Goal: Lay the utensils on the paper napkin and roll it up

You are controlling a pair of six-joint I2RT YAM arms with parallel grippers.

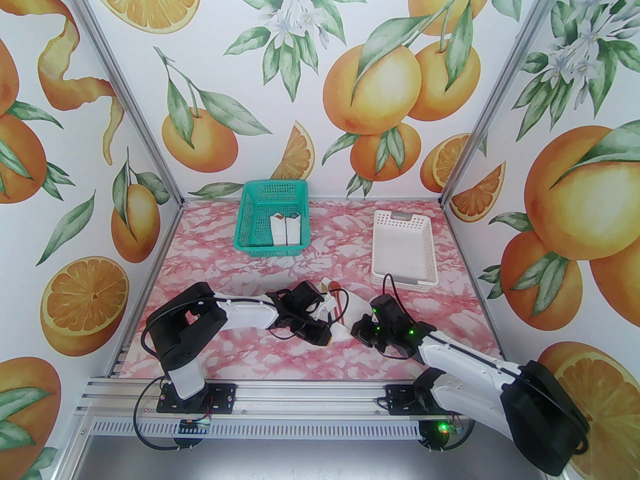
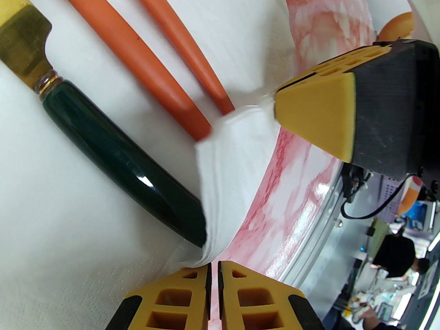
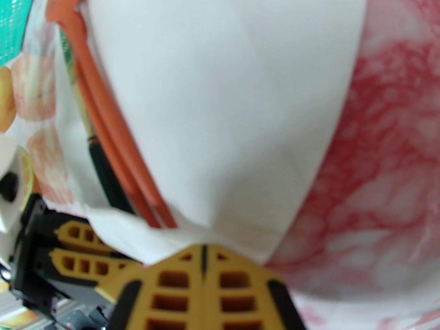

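Just ahead of both end effectors, the utensils lie side by side on the paper napkin.
Their long axes run away from the fingertips, handle ends nearest. The knife and two orange handles end under a raised fold of the sheet, and the gold blade points away. The left end effector is closed to a slit on that fold's edge. The right end effector, fingers pressed together, nips the same fold just beside it. The orange heads are cut off in the left wrist view, and the right wrist view is blurred.
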